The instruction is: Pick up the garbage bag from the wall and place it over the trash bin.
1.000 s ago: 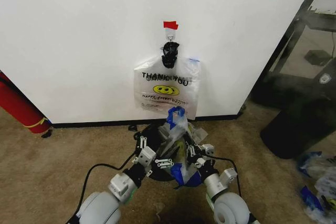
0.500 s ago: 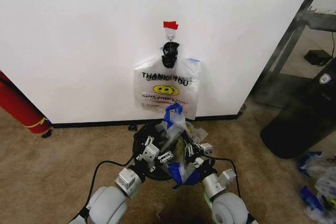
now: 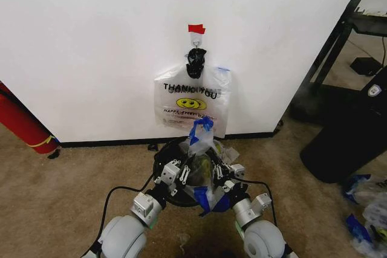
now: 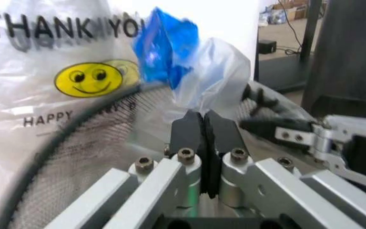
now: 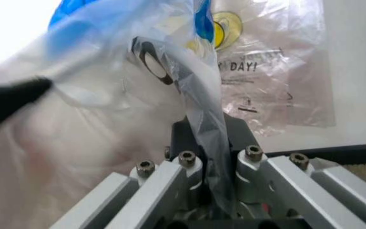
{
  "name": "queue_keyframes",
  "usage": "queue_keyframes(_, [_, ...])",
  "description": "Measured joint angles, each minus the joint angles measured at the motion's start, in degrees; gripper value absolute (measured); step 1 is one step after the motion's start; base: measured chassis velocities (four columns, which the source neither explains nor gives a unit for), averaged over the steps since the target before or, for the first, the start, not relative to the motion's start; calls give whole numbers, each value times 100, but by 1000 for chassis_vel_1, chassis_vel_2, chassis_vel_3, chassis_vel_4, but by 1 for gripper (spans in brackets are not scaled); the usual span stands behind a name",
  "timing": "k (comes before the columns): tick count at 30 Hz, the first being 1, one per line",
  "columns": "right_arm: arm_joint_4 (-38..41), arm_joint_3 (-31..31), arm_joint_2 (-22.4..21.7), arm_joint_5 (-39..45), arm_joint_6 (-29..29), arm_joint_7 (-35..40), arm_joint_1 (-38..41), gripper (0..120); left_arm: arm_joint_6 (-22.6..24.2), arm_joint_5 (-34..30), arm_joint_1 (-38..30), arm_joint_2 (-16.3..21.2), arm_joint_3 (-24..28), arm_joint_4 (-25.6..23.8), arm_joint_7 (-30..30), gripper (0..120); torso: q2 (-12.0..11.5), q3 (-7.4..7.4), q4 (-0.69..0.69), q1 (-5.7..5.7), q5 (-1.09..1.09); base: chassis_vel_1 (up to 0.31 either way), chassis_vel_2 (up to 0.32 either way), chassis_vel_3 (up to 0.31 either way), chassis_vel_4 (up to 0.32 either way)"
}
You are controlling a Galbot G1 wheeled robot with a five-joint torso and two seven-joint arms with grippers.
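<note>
Here the right claw seemingly pinches the crinkly garbage bag over the mesh trash bin.

Office-like room: brown carpet, white wall, black cabinet.

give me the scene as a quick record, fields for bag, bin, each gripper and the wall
garbage bag: bunched over the trash bin, blue patch on top
trash bin: black mesh, on carpet below the wall
left gripper: fingers shut, at the bin
right gripper: shut on the garbage bag
wall: smiley THANK YOU bag hanging from hook under red tape
</note>
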Motion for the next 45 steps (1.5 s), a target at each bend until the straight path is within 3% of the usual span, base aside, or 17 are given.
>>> queue_keyframes(10, [13,85,-127,112,35,-93,-25,1,74,-60,6,518,-418,-111,-240,0,0,0,0,0,0,0,0,0,0])
queue_keyframes(22, [96,221,-366,972,-99,-557,32,1,227,-104,123,1150,-1075,-40,-244,0,0,0,0,0,0,0,0,0,0])
queue_keyframes(36, [-5,348,-340,2018,65,-935,236,1,72,-114,56,1140,-1089,314,82,0,0,0,0,0,0,0,0,0,0])
queue_keyframes(43, [-106,316,-239,2000,127,-950,256,1,-386,-382,35,1033,-926,364,74,0,0,0,0,0,0,0,0,0,0])
queue_keyframes(45, [-221,277,-144,1881,148,-843,305,1,-603,-495,46,986,-893,378,70,6,0,0,0,0,0,0,0,0,0])
